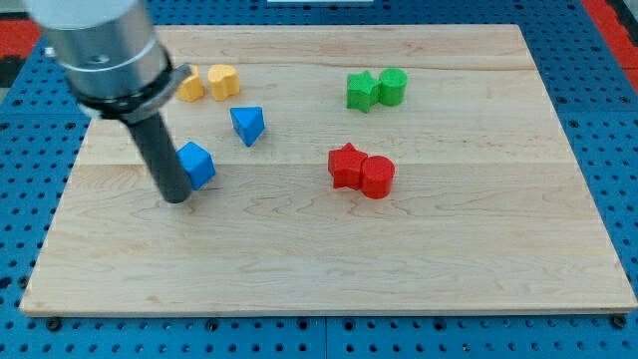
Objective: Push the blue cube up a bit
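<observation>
The blue cube [197, 164] lies on the wooden board [329, 249] at the view's left. My tip [175, 197] rests on the board just below and left of the blue cube, close to or touching its lower left side. The dark rod rises from there toward the view's top left into the arm's grey body [100, 45]. A blue triangular block [247, 125] lies above and right of the cube.
Two yellow blocks [209, 83] sit at the top left, partly behind the arm. A green star [361, 91] and green cylinder [393, 87] sit top right of centre. A red star [346, 166] and red cylinder [377, 178] touch near the middle.
</observation>
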Robot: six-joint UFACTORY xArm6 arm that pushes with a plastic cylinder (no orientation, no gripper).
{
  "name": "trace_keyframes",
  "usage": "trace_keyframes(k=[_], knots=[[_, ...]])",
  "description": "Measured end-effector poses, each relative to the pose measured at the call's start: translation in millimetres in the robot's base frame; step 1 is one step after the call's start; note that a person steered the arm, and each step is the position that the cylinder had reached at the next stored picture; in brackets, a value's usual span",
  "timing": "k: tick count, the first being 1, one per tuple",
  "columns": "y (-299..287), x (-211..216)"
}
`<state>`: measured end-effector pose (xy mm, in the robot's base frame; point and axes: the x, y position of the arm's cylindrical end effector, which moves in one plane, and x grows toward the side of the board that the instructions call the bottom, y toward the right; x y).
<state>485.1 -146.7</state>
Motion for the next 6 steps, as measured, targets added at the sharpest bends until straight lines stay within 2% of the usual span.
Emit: trace_keyframes(k=[2, 3, 4, 6], knots=[[12.5, -22.2], [-6.1, -42.6], [-43.7, -44.1], [-2.2, -66.1]])
